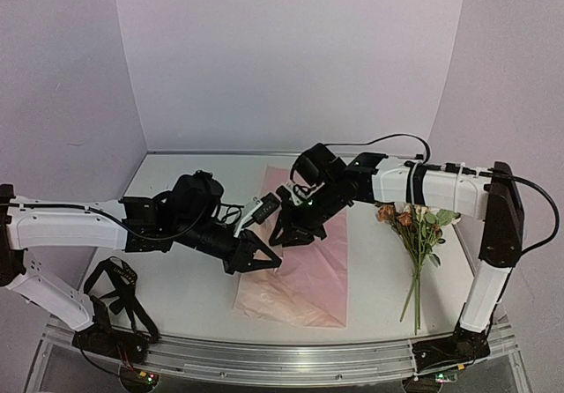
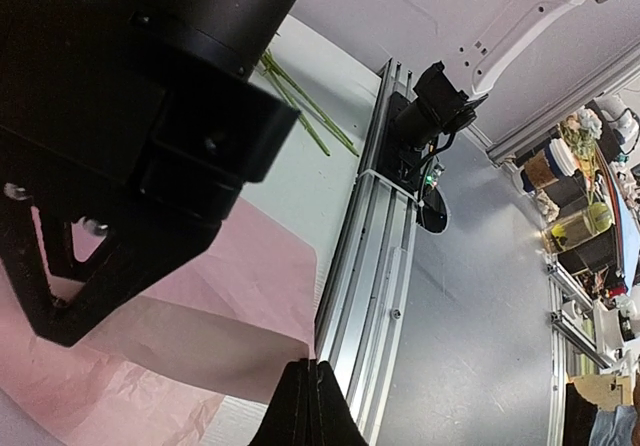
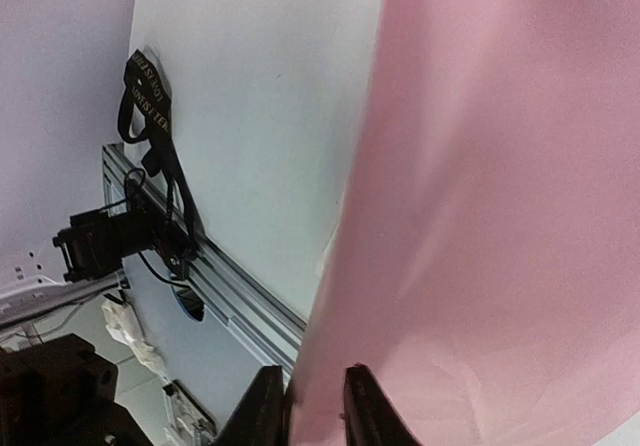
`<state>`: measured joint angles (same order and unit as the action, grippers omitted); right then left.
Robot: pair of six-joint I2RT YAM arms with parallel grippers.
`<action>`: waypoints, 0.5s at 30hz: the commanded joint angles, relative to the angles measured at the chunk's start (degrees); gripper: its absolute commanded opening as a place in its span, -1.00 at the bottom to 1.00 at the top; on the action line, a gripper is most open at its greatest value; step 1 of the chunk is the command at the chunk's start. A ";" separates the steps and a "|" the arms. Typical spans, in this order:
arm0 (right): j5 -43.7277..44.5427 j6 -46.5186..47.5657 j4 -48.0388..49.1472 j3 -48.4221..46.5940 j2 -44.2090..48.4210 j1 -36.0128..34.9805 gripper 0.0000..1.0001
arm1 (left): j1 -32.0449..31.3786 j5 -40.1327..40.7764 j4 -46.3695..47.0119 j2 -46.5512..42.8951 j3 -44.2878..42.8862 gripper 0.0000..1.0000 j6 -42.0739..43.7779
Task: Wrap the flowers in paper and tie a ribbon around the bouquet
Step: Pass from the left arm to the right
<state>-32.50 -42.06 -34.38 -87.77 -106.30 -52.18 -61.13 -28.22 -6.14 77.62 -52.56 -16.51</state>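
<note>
The pale pink paper lies in the middle of the table, its left edge lifted. My left gripper is shut on that edge; in the left wrist view its jaws pinch a corner of the paper. My right gripper hangs just above and behind it. In the right wrist view its fingers straddle the raised paper edge with a narrow gap between them. The flowers lie on the table at the right, stems towards me. The black ribbon lies at the near left.
An aluminium rail runs along the table's near edge, with both arm bases on it. The right arm's elbow rises beside the flowers. Green stems show near the rail in the left wrist view. The ribbon lies by the rail.
</note>
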 commanded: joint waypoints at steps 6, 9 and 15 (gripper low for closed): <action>6.62 1.77 -0.80 0.51 3.62 -0.30 -1.00 | 0.35 9.14 4.54 -10.07 5.41 0.36 -7.00; 9.05 1.32 0.13 2.06 5.71 -0.29 -1.00 | 3.36 15.64 3.67 -13.82 7.57 0.48 -10.91; 12.47 -0.74 2.20 3.54 9.15 -0.30 -1.00 | 15.62 18.46 0.06 -14.62 13.16 0.49 -21.12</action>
<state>-24.40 -41.74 -34.32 -84.63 -101.92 -52.18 -51.97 -14.52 -3.98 62.56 -42.73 -29.14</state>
